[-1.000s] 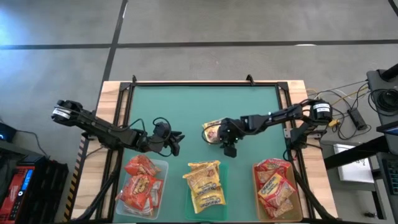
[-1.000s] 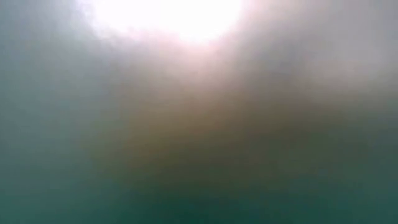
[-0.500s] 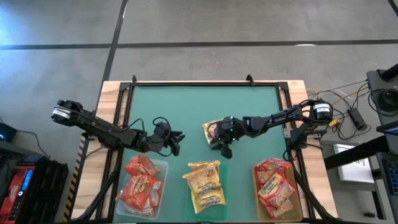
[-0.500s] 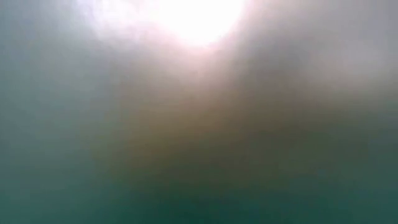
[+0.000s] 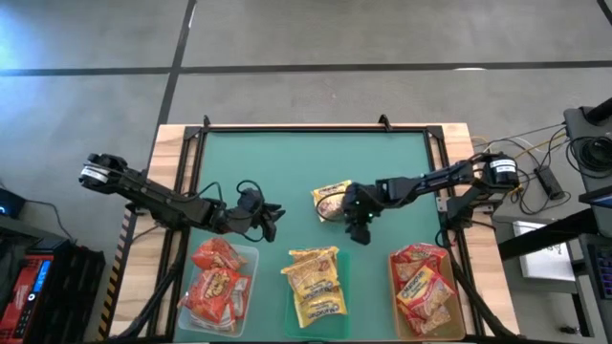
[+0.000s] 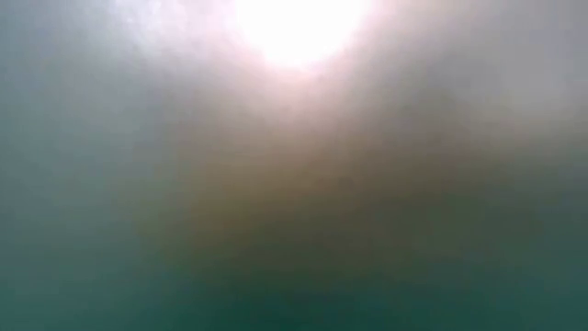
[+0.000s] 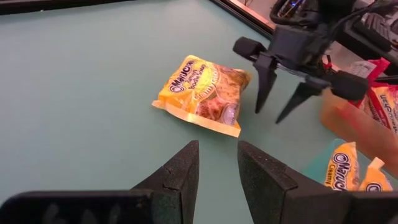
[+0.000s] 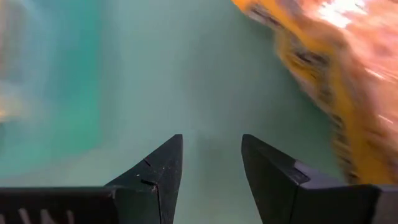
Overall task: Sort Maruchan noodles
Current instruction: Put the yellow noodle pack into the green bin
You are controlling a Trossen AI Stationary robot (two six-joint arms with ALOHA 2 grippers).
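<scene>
My right end effector [image 5: 361, 229] sits low over the middle of the bench, fingers [image 8: 157, 171] spread with nothing between them, just green mat showing in the gap. It's right beside a loose yellow packet [image 5: 332, 201], on the side toward the front edge. I can't quite tell if a fingertip is touching the wrapper or just off it. In my right wrist view that packet [image 8: 329, 74] is a yellow-orange blur off to one side of the fingers.

My left end effector [image 5: 271, 218] is over on the left half of the bench, hovering just behind the left tray [image 5: 251, 256], and it's got nothing in it either, fingers [image 7: 180, 171] apart with a narrow gap. From the left wrist I can see the same yellow packet [image 7: 204, 92] lying flat on the mat, with the right end effector [image 7: 280, 102] standing next to it, tips pointing down.

The rest of the noodles are along the front edge in three trays: red-orange packets [image 5: 218, 277] piled in the left one, yellow packets [image 5: 316, 282] in the middle tray [image 5: 292, 311], and red packets with pale labels [image 5: 424, 287] in the right tray [image 5: 394, 296].

The low view is just a haze with a bright glare at the top, nothing readable there.
</scene>
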